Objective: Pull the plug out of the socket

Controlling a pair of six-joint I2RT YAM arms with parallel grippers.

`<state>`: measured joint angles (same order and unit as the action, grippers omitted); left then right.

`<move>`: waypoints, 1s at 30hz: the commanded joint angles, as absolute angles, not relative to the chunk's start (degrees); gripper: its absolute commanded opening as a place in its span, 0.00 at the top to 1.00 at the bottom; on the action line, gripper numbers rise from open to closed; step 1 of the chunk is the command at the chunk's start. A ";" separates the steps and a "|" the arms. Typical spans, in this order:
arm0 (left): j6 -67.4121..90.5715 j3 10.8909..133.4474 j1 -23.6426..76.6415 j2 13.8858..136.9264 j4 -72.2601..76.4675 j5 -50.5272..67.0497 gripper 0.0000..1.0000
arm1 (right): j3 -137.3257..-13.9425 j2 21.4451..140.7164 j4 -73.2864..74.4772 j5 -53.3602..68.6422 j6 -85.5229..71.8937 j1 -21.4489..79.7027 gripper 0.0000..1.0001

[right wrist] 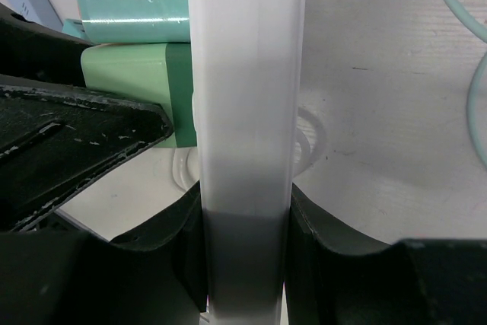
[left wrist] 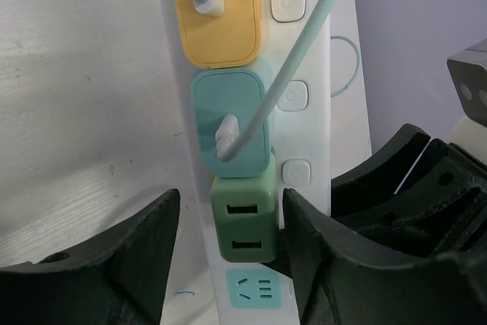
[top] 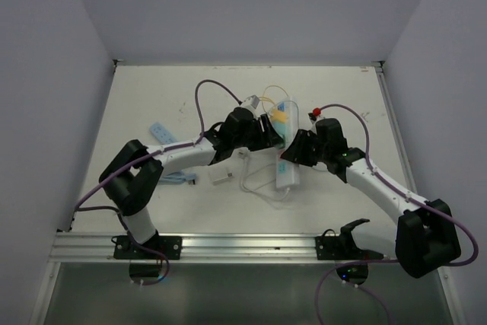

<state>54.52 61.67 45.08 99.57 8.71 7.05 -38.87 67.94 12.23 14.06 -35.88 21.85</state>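
Note:
A white power strip (left wrist: 319, 112) is held up above the table and carries a yellow plug (left wrist: 221, 13), a teal plug (left wrist: 228, 123) with a pale cable, and a green USB plug (left wrist: 243, 218). My left gripper (left wrist: 232, 256) is open, with its fingers (left wrist: 137, 249) on either side of the green plug and a gap on the left side. My right gripper (right wrist: 245, 264) is shut on the power strip (right wrist: 247, 112), holding its narrow body from both sides. In the top view the two grippers, left (top: 272, 129) and right (top: 291, 154), meet at the strip (top: 288, 173) mid-table.
A small light-blue strip (top: 161, 132) lies at the left of the table. A white adapter (top: 221, 178) and a blue cable (top: 181, 180) lie near the left arm. Loose white cables (top: 259, 186) curl beside the strip. White walls enclose the table.

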 commanded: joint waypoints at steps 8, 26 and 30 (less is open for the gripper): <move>56.51 62.67 46.67 97.57 12.57 4.22 0.90 | -41.13 65.13 6.50 10.73 -34.90 22.85 1.00; 58.10 53.44 44.30 76.57 2.81 -3.34 1.00 | -38.49 63.02 16.18 -5.63 -38.23 21.01 1.00; 56.69 50.46 42.55 73.13 0.09 -3.69 1.00 | -38.93 61.70 11.18 -0.19 -36.48 21.01 1.00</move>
<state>58.70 53.04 44.05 75.61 2.63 -1.76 -36.99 63.83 19.35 -1.80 -37.87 20.62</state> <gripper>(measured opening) 0.336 0.379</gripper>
